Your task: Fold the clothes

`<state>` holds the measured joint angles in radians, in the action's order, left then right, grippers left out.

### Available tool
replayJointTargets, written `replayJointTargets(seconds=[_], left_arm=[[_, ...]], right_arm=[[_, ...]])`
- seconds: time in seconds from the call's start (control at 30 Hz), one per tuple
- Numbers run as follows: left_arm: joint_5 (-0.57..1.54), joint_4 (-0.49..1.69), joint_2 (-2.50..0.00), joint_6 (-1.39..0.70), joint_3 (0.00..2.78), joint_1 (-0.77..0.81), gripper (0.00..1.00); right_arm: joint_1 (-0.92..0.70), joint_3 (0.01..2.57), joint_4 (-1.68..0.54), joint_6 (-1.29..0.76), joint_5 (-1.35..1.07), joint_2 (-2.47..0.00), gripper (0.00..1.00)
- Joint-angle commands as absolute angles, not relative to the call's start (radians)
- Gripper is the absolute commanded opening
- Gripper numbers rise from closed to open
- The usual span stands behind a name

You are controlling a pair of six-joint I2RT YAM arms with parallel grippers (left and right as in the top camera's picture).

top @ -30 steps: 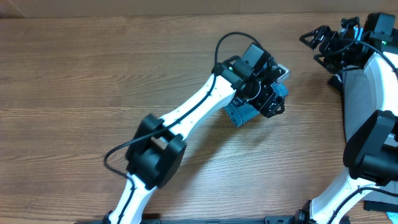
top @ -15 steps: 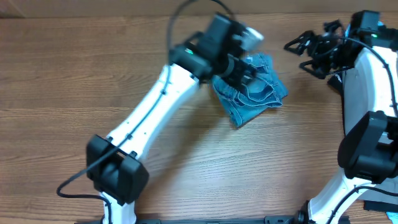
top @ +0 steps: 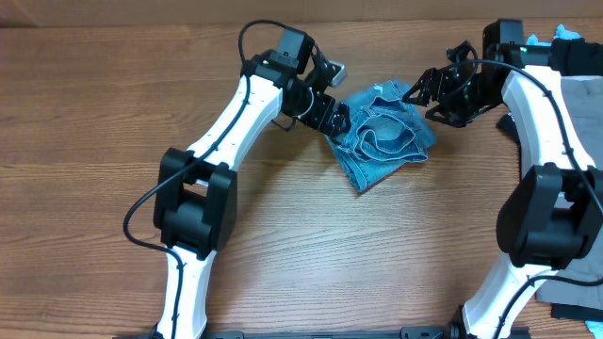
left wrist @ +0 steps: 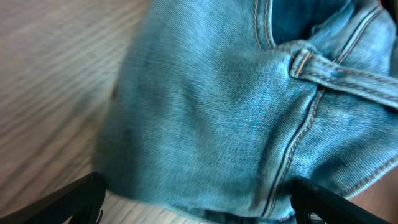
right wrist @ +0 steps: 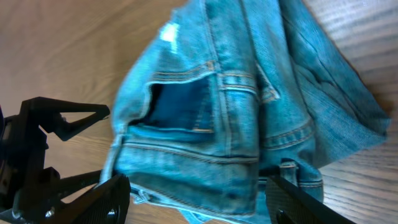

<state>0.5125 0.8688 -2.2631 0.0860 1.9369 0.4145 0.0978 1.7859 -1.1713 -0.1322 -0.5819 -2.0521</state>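
Note:
The light-blue denim jeans (top: 384, 137) lie as a crumpled, folded bundle on the wooden table, right of centre. My left gripper (top: 332, 117) is open at the bundle's left edge. In the left wrist view the denim (left wrist: 249, 106) fills the frame between the spread fingers (left wrist: 199, 202). My right gripper (top: 426, 94) is open just above the bundle's upper right corner. The right wrist view shows the waistband and a pocket (right wrist: 236, 124) between its spread fingers (right wrist: 196, 202). Neither gripper holds anything.
Grey trousers (top: 545, 122) lie at the table's right edge under the right arm. A sky-blue garment (top: 565, 34) shows at the top right corner. A black item (top: 577, 315) lies at the bottom right. The left gripper's fingers (right wrist: 46, 146) appear in the right wrist view.
The left arm swung back and left to the bundle's left edge. The right gripper moved left from the far right to the bundle's upper right corner.

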Motion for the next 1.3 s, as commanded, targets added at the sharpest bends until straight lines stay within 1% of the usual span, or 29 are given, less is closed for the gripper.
replayJointTargets(seconds=[0.0, 0.17, 0.33, 0.4, 0.6, 0.73, 0.8, 0.97, 1.0, 1.03, 1.07, 1.1, 1.13, 1.17, 1.27], left_arm=[[0.577, 0.866, -2.28, 0.105, 1.94, 0.439, 0.98], [0.567, 0.87, -2.284, 0.11, 1.94, 0.447, 0.98], [0.566, 0.932, -2.284, 0.141, 1.939, 0.447, 0.96], [0.558, 0.958, -2.284, 0.162, 1.939, 0.447, 0.97], [0.472, 0.989, -2.284, 0.161, 1.939, 0.447, 0.97], [0.432, 1.002, -2.284, 0.162, 1.939, 0.445, 0.98], [0.403, 1.008, -2.284, 0.162, 1.939, 0.445, 0.98], [0.373, 1.016, -2.284, 0.162, 1.939, 0.445, 1.0], [0.373, 1.015, -2.284, 0.162, 1.939, 0.445, 1.0], [0.373, 1.014, -2.284, 0.162, 1.939, 0.445, 1.0], [0.373, 1.013, -2.284, 0.161, 1.939, 0.445, 1.0], [0.374, 1.012, -2.284, 0.161, 1.939, 0.445, 1.0], [0.374, 1.01, -2.284, 0.161, 1.939, 0.445, 1.0], [0.374, 1.009, -2.283, 0.161, 1.939, 0.445, 1.0], [0.373, 1.004, -2.283, 0.161, 1.94, 0.443, 1.0]], right_arm=[[0.098, 1.779, -1.188, -0.122, -0.563, -2.106, 0.73], [0.098, 1.765, -1.211, -0.103, -0.562, -2.124, 0.7], [0.098, 1.714, -1.214, -0.087, -0.554, -2.124, 0.6], [0.098, 1.687, -1.209, -0.078, -0.54, -2.124, 0.47], [0.099, 1.648, -1.218, -0.082, -0.432, -2.124, 0.04], [0.11, 1.649, -1.216, -0.115, -0.343, -2.124, 0.04], [0.113, 1.649, -1.219, -0.162, -0.189, -2.124, 0.04], [0.113, 1.649, -1.241, -0.226, 0.043, -2.124, 0.04], [0.113, 1.649, -1.249, -0.229, 0.064, -2.124, 0.09], [0.113, 1.649, -1.262, -0.236, 0.088, -2.124, 0.25], [0.113, 1.649, -1.275, -0.238, 0.103, -2.124, 0.62], [0.113, 1.649, -1.289, -0.241, 0.11, -2.124, 0.78], [0.113, 1.649, -1.296, -0.241, 0.112, -2.124, 0.86], [0.113, 1.65, -1.303, -0.256, 0.115, -2.123, 0.9], [0.114, 1.676, -1.326, -0.337, 0.153, -2.12, 0.89]])
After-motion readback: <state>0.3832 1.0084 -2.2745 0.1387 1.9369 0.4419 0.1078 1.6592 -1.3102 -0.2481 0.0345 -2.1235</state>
